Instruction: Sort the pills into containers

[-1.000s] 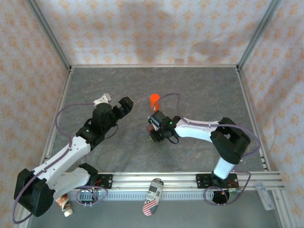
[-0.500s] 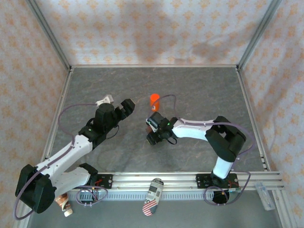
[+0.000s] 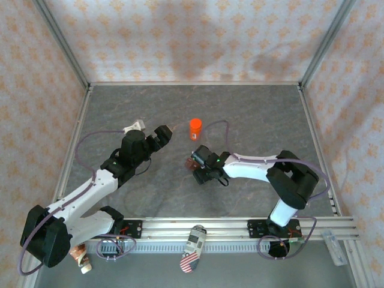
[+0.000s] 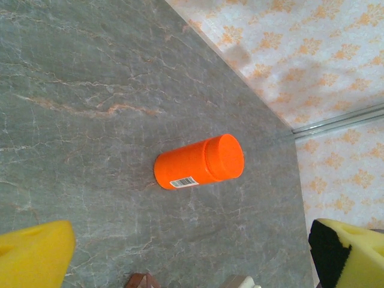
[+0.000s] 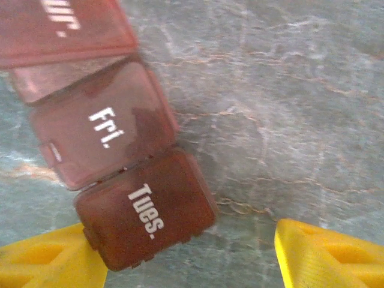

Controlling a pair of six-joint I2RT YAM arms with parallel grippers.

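On the grey stone-patterned table (image 3: 252,120), seen from above, the orange bottle (image 3: 195,128) stands upright near the middle, cap up. The left gripper (image 3: 150,133) hangs just to the bottle's left, its jaws spread wide with nothing between them. The right gripper (image 3: 195,168) points down at the dark red-brown pill containers (image 3: 191,162). These lie on the table just in front of the bottle and apart from it.

From the left wrist, the orange bottle (image 4: 198,163) sits ahead on the bare table. It lies between the widely parted yellow fingers (image 4: 33,255), and neither touches it. A white barcode label (image 4: 183,182) shows on its side. A red-brown corner (image 4: 143,280) pokes in at the bottom edge.

From the right wrist, the pill containers (image 5: 102,129) are a row of translucent red-brown boxes printed "Fri.", "Tues." and a cut-off word ending "ur.". The Tues. box (image 5: 147,210) sits skewed at the end of the row, against the Fri. box. One yellow finger (image 5: 45,258) at the lower left touches the Tues. box's corner. The other is well apart at the lower right, with bare table between. The jaws are released and grasp nothing. Whether pills lie inside cannot be told.
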